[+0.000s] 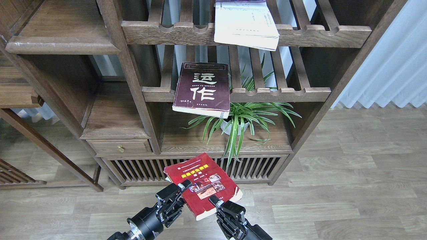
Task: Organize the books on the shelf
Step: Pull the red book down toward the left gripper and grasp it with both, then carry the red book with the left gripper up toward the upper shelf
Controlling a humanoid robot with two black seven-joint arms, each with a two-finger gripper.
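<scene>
Step in hand: a handover of the red book [202, 184], by my reading; it was held low in front of the cabinet, out over the floor [350, 186], with both arms on it.
Right claw [217, 202]: it was clamped on the near edge of the red book, carrying it cover-up and tilted.
Left claw [181, 186]: it sat right against the book's left edge; whether it had closed on it or only flanked it, I could not tell from this angle.
Maroon book [202, 89]: it lay flat on the middle slatted rack [283, 94], with its front corner hanging past the notched rail.
White book [246, 26]: it rested up on the top slatted rack [320, 31], also overhanging the front.
Shelf [60, 46]: the solid board at upper left was bare where it showed, well apart from the red book.
Spider plant [242, 116]: it stood just behind and above the held book.
Next move, as a guess: the left claw needed a sure pinch before the right one let go, then a long climb up and left, keeping clear of the leaves and the upright post [130, 76].
</scene>
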